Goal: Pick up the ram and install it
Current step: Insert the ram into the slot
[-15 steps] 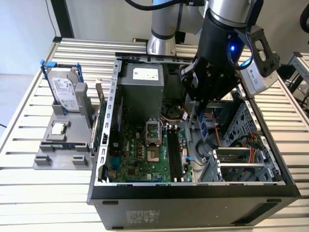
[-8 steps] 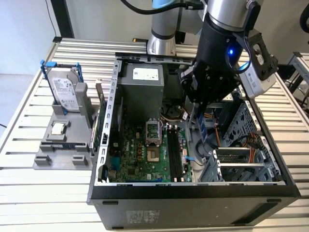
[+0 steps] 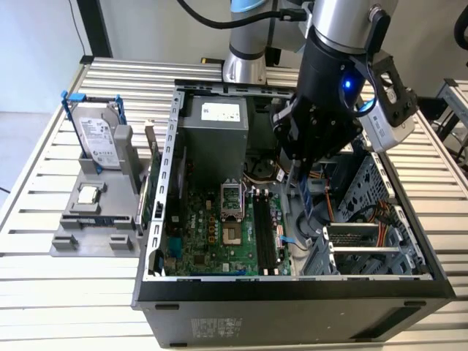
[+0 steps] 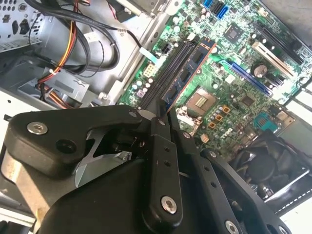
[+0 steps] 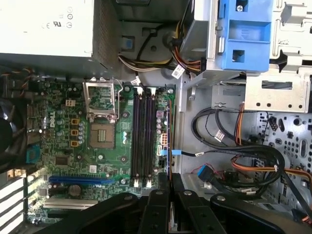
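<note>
On the exterior view's left, the drive is showing a white label, print too small to read. The power supply is wearing another. Just past the slots, the gripper is clamping the ram, fingers pinched tight on it, hanging it on edge inside the case.

In the open grey metal computer case, the flat green motherboard lies towards the exterior view's left. The long black plastic slots run near the case's middle, and the grey metal power supply box sits at its back. Over the case's middle, the black gripper clamps the long flat dark ram. Outside the case, at the exterior view's left, stands the silver hard drive.
</note>
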`<action>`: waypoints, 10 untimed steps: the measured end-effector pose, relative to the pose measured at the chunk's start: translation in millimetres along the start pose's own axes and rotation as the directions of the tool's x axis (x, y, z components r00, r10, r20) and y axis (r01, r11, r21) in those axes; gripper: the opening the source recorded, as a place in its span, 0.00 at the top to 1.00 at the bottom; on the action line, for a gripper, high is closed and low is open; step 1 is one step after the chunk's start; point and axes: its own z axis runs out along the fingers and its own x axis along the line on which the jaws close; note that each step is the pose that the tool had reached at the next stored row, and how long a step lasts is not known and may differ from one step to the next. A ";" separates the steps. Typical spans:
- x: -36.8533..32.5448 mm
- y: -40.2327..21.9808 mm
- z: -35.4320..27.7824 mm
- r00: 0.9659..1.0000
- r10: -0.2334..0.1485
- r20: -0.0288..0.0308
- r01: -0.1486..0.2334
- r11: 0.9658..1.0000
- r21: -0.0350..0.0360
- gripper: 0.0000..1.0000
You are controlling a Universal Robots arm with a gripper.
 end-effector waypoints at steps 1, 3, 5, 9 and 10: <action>0.0 0.5 0.6 1.000 0.000 0.000 0.000 1.000 0.008 1.00; -0.1 0.5 1.1 1.000 0.000 0.001 0.000 1.000 0.012 1.00; -0.1 0.5 1.0 1.000 0.000 0.001 0.000 1.000 0.013 1.00; -0.1 0.6 2.2 1.000 0.000 0.001 0.000 1.000 0.013 1.00; 0.0 0.6 3.3 1.000 0.000 0.001 0.000 1.000 0.013 1.00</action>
